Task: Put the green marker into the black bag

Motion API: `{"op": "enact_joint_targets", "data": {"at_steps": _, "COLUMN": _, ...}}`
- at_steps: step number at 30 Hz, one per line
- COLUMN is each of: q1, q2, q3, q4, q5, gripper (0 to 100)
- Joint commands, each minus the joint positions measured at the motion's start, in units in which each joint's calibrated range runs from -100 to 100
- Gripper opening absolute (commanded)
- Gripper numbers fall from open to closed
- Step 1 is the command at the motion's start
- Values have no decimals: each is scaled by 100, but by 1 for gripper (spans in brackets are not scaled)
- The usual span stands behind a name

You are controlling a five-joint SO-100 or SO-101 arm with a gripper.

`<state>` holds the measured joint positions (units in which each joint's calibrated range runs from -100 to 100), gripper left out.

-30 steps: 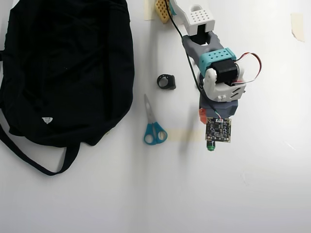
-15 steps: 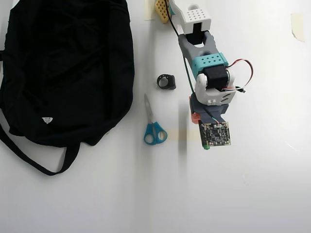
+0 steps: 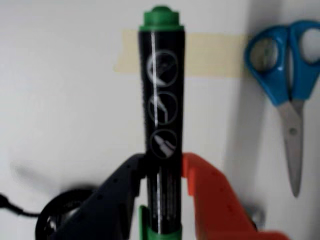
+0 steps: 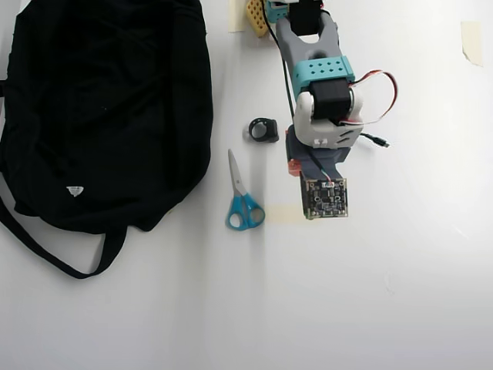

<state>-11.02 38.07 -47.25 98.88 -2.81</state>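
Marker: pinched between gripper jaws, lifted over table, green end outward. Bag: well apart at overhead left, beyond scissors. Pickup done; carry to bag and drop inside not yet done.

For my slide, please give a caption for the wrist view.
Gripper holding the green marker above the table, blue scissors at right.

On the green marker between my jaws stand three white round signs, one above another; its small writing is too blurred. The black bag carries a small white logo, unreadable.
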Motion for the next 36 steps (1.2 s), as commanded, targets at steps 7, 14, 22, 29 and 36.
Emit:
{"op": "enact_joint_targets", "data": {"at_steps": 7, "q1": 212, "q2": -2255, "q3": 2110, "q4": -43, "q5": -91, "gripper": 2}}
{"op": "enact_joint_targets", "data": {"at_steps": 14, "q1": 279, "q2": -3632, "q3": 3593, "q4": -52, "q5": -338, "gripper": 2}}
{"op": "enact_joint_targets", "data": {"at_steps": 22, "q1": 975, "q2": -4678, "q3": 4707, "q4": -173, "q5": -611, "gripper": 2}}
{"op": "enact_joint_targets", "data": {"at_steps": 29, "q1": 2179, "q2": -4836, "q3": 4842, "q4": -121, "q5": -605, "gripper": 2}}
{"op": "enact_joint_targets", "data": {"at_steps": 36, "q1": 3503, "q2": -4827, "q3": 4743, "q4": -207, "q5": -605, "gripper": 2}}
